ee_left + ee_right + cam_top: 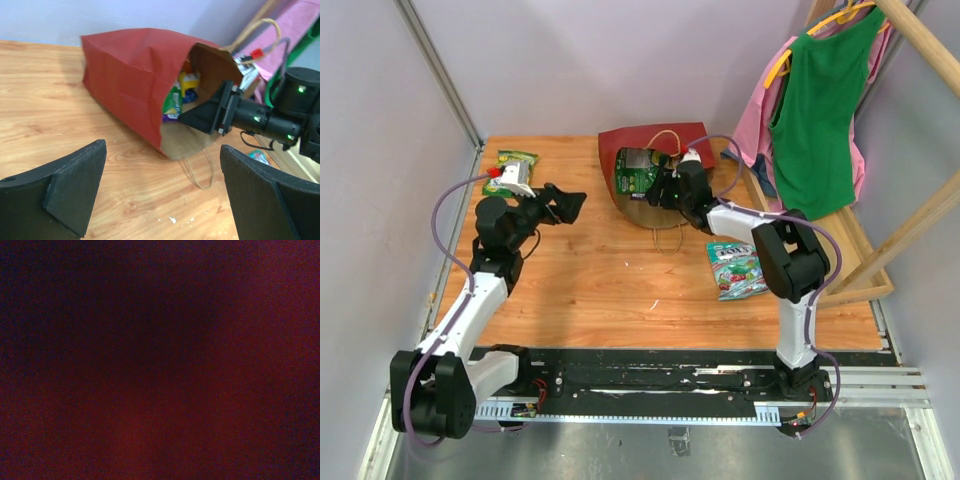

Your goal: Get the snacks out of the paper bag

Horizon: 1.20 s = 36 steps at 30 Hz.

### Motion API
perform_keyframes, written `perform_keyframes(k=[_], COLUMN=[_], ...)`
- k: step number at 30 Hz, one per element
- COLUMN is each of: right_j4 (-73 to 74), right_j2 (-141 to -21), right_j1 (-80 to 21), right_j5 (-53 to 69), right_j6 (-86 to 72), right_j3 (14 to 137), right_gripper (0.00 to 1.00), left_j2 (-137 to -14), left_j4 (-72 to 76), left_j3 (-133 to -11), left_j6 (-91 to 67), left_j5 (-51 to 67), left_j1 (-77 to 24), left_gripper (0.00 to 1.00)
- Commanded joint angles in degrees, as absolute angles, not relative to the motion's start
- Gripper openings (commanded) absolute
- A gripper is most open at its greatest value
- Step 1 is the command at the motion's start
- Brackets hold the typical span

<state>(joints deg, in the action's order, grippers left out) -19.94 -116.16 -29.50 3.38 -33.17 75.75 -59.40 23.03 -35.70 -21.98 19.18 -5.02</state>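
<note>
The red paper bag lies on its side at the back of the table, mouth toward the arms; it also shows in the left wrist view. Snack packets show inside it, a green one and green, yellow and purple ones. My right gripper reaches into the bag's mouth, also in the left wrist view; its jaws are hidden, and the right wrist view is dark red. My left gripper is open and empty, left of the bag. A green-yellow packet lies back left. A teal-white packet lies right.
A wooden clothes rack stands at the right with a green garment and a pink one. The bag's beige loop handle lies on the wood in front of its mouth. Walls close in the left and back.
</note>
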Motion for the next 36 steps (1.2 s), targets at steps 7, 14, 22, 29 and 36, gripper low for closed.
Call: perform_keyframes(k=[7,14,22,29,36], right_j4=[-19.26,-13.25,-10.14,-3.96,-1.14], right_j2=[-95.00,-69.41,-48.30,-41.64,-36.18], right_j1=[-33.87,-34.18,-31.05,-27.75,-26.09], right_j5=[-5.49,-24.63,-34.08,-32.77,-31.12], right_j6=[-32.33,-35.00,-34.55,-31.16,-29.72], right_j3=[60.22,43.65,32.96,33.91,32.35], right_gripper=[0.92,0.98,0.98,0.98,0.98], left_j2=[-59.17,-69.51,-95.90,-118.46,-134.70], left_j4=[20.70,31.10,30.73,13.88,-2.01], left_j3=[-38.54,-39.25,-56.73,-85.20,-107.83], left_j6=[-10.72,-16.52,-20.32,-14.01,-10.83], left_j5=[24.46,16.80,-4.84,-21.67,-33.31], left_j1=[-18.94,-34.85,-39.86,-40.49,-41.92], left_gripper=[1.00,1.00,0.91,0.88,0.83])
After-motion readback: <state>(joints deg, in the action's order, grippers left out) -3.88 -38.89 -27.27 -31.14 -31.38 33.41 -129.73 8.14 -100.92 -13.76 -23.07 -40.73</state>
